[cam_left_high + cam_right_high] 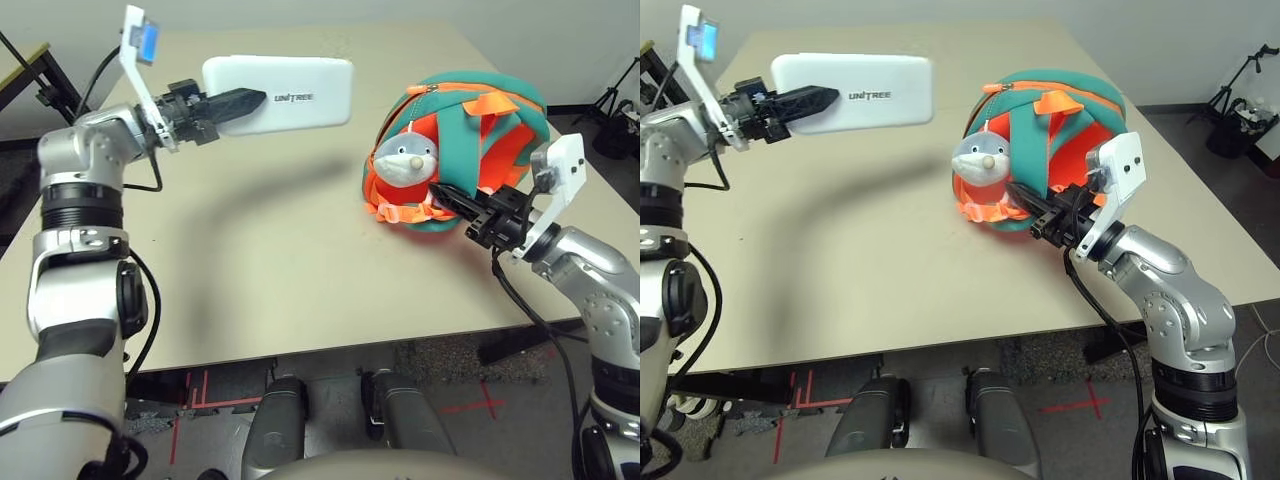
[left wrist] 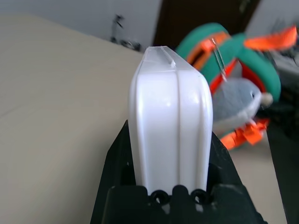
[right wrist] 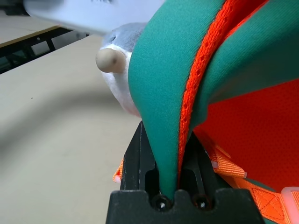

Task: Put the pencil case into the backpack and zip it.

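Both grip: left gripper (image 1: pixel 243 100) holds pencil case (image 1: pixel 290 92) aloft, right gripper (image 1: pixel 447 199) backpack (image 1: pixel 470 150) strap.

The flat white hard pencil case (image 1: pixel 285 93) hides its far face and one end between black fingers. On the orange-and-teal fabric backpack (image 1: pixel 470 140) a zip can be made out. The grey plush toy (image 1: pixel 405 157) covers part of its front.

Pencil case (image 1: pixel 290 93) left of backpack (image 1: pixel 470 150)
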### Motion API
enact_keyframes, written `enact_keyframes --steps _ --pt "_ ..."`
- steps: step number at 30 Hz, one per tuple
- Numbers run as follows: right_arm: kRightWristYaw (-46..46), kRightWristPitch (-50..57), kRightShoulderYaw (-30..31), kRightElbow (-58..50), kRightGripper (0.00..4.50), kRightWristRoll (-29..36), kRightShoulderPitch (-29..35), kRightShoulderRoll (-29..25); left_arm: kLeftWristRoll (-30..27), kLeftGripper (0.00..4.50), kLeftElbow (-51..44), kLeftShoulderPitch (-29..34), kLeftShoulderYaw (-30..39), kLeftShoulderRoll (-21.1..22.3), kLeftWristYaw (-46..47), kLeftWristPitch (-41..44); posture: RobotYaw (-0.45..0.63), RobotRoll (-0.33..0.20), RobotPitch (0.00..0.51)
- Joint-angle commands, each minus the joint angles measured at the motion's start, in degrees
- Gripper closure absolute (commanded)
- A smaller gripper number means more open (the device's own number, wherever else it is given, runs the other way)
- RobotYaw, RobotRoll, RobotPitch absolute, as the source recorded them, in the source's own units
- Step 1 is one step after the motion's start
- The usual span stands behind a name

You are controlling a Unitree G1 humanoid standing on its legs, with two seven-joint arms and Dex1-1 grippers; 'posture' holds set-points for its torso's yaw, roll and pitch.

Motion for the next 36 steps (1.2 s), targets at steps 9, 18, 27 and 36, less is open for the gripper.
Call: enact_keyframes --steps 9,18,27,36 --pt "2.81 1.98 0.70 -3.27 4.38 4.61 -0.87 -1.91 8.83 3.19 16.02 -10.66 -3.12 -4.74 -7.44 -15.22 0.04 0.000 0.091" --pt "4.06 5.79 -2.58 -5.68 4.38 11.52 -3.01 -6.70 10.18 3.19 17.92 -12.16 -2.51 -5.78 -10.17 -15.62 0.04 0.000 0.094" --pt "7.32 8.36 -4.62 -3.65 4.38 16.24 -5.53 -12.97 8.71 3.19 9.83 -9.11 -3.10 -6.72 -13.89 -11.10 0.05 0.000 0.093" --pt "9.25 8.45 -2.66 -3.22 4.38 15.17 -4.36 -13.61 10.13 3.19 0.46 -3.51 -6.02 -9.09 -14.81 -10.63 0.05 0.000 0.093"
